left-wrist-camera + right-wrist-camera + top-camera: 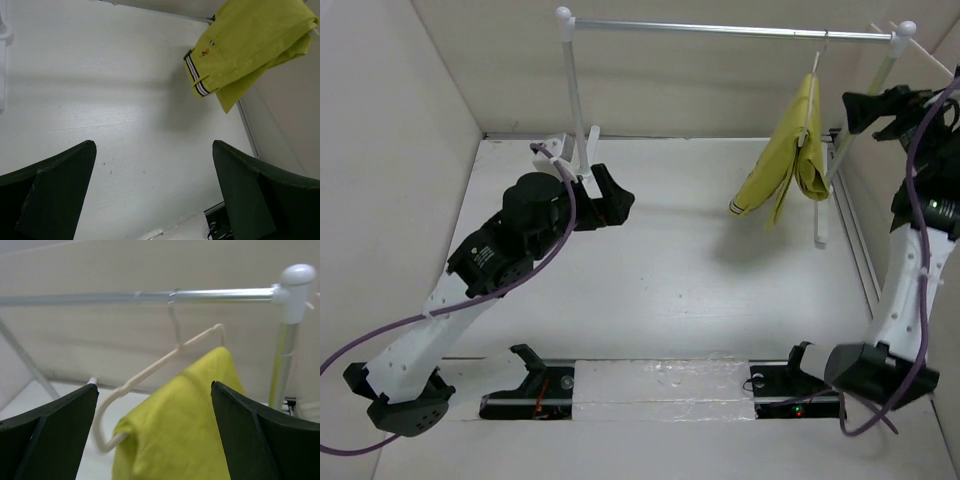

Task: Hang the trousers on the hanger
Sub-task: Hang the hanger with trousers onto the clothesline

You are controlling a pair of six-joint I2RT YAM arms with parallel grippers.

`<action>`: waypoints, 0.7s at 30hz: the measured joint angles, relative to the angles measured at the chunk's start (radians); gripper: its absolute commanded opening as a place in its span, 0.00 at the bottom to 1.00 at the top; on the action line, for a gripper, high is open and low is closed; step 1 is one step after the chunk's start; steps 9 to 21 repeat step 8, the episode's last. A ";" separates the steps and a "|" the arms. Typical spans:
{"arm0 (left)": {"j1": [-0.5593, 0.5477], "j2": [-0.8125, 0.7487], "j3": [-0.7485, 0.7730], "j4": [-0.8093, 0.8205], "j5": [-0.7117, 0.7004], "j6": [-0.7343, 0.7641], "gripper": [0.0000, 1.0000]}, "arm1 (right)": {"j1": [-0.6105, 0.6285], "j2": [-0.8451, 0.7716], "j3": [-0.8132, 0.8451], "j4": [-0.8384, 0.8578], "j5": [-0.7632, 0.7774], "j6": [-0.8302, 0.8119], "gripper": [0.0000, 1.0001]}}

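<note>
The mustard-yellow trousers [790,160] hang folded over the bar of the cream-white hanger [150,372], whose metal hook [817,60] sits on the silver rail [730,30] near its right end. In the right wrist view the trousers [185,430] drape right in front of my open, empty right gripper [155,435], which is raised just right of them [855,108]. My left gripper [616,195] is open and empty over the table's left-middle. In its wrist view [155,190] the trousers [245,45] show their striped waistband far ahead.
The rail stands on white posts [575,90] with feet on the white table [670,270]. Cream walls close in on the left, back and right. A black strip with arm bases [660,395] lines the near edge.
</note>
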 measured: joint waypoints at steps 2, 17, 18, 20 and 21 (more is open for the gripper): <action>0.000 -0.018 0.014 0.002 -0.021 -0.001 0.99 | 0.019 -0.132 -0.085 -0.034 0.002 -0.062 1.00; 0.000 -0.148 -0.067 -0.006 -0.021 -0.006 0.99 | 0.218 -0.576 -0.381 -0.249 0.105 -0.294 1.00; 0.000 -0.148 -0.067 -0.006 -0.021 -0.006 0.99 | 0.218 -0.576 -0.381 -0.249 0.105 -0.294 1.00; 0.000 -0.148 -0.067 -0.006 -0.021 -0.006 0.99 | 0.218 -0.576 -0.381 -0.249 0.105 -0.294 1.00; 0.000 -0.148 -0.067 -0.006 -0.021 -0.006 0.99 | 0.218 -0.576 -0.381 -0.249 0.105 -0.294 1.00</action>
